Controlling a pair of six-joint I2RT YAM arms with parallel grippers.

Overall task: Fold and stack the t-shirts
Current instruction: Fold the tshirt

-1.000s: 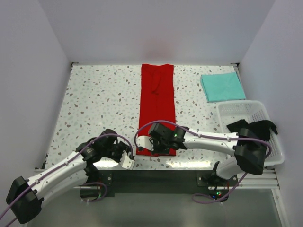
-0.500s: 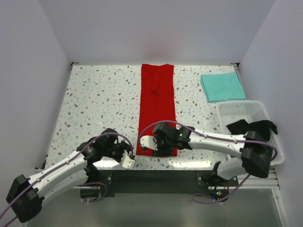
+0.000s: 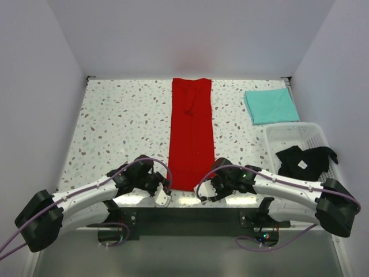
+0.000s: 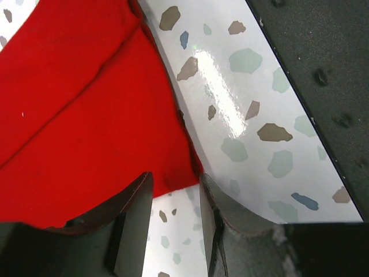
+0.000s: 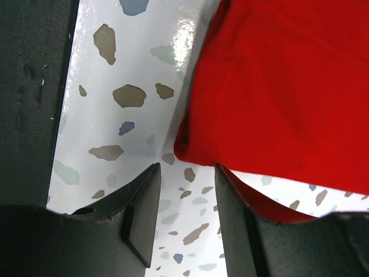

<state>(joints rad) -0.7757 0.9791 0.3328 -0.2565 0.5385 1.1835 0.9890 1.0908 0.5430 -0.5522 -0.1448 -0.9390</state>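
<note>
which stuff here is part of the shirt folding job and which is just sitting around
Part of the job:
red t-shirt, laid out long in the middle
mint-teal t-shirt, folded at the far right
black t-shirt, bunched in the basket

Just sitting around:
white lattice basket
speckled table

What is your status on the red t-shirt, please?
Both open: left tool at near-left corner of red t-shirt, right tool at near-right corner. Shirt flat, long folded strip, not gripped. Nothing in the way.
</note>
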